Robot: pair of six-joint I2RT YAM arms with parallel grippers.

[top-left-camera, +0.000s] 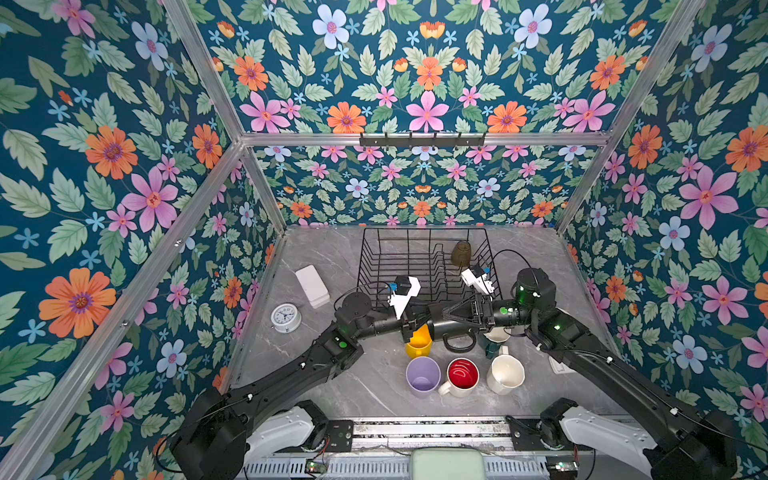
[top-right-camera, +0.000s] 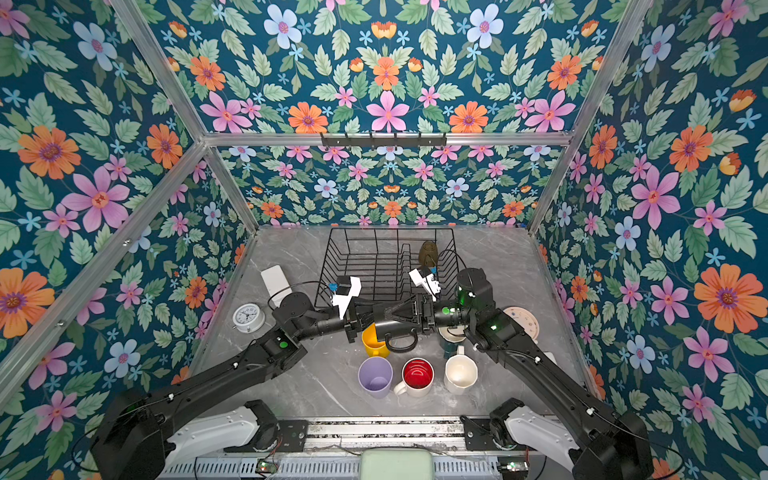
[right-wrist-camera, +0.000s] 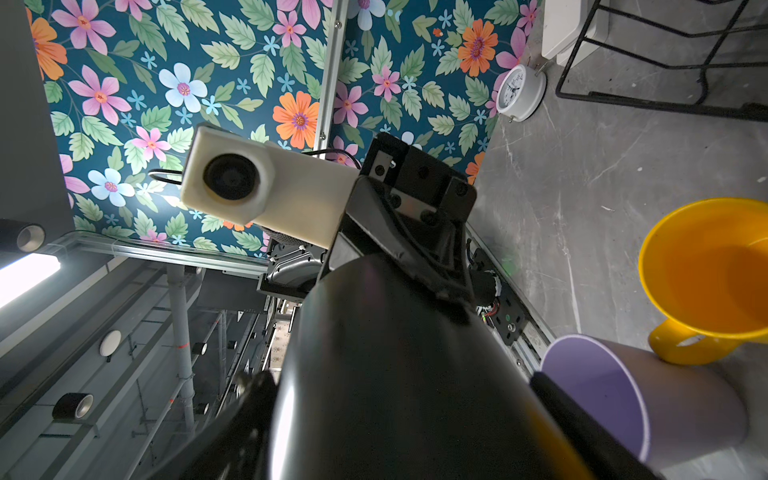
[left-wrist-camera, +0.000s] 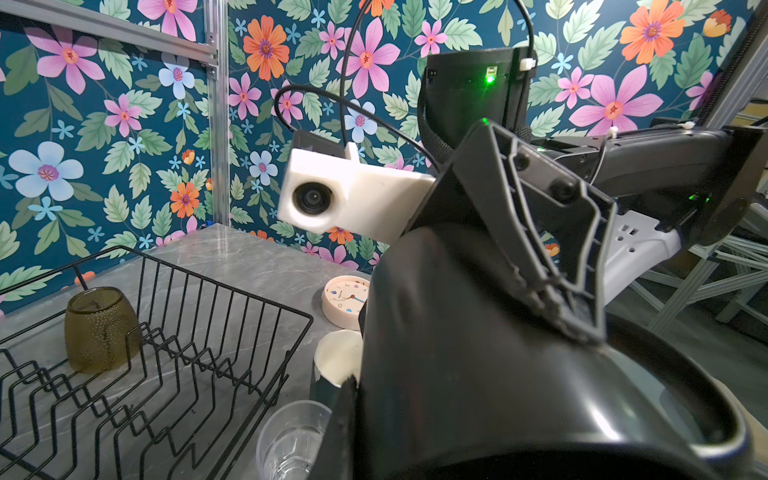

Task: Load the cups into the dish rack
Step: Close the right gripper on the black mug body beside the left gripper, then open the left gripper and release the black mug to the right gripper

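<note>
The black mug (top-left-camera: 455,328) hangs on its side above the table, between both grippers. My left gripper (top-left-camera: 415,326) is shut on its rim wall (left-wrist-camera: 457,374). My right gripper (top-left-camera: 446,318) is closing across the mug's body (right-wrist-camera: 395,395), one finger on each side. An amber tumbler (top-left-camera: 460,253) stands upside down in the black wire dish rack (top-left-camera: 374,266). On the table stand a yellow mug (top-left-camera: 419,347), a lilac tumbler (top-left-camera: 422,376), a white red-inside mug (top-left-camera: 462,374), a cream mug (top-left-camera: 505,374) and a dark green mug (top-left-camera: 494,345). A clear glass (left-wrist-camera: 291,440) stands by the rack.
A white alarm clock (top-left-camera: 286,318) and a flat white box (top-left-camera: 312,286) lie left of the rack. A pale pink clock (top-right-camera: 521,322) lies on the right, behind my right arm. Floral walls close in three sides.
</note>
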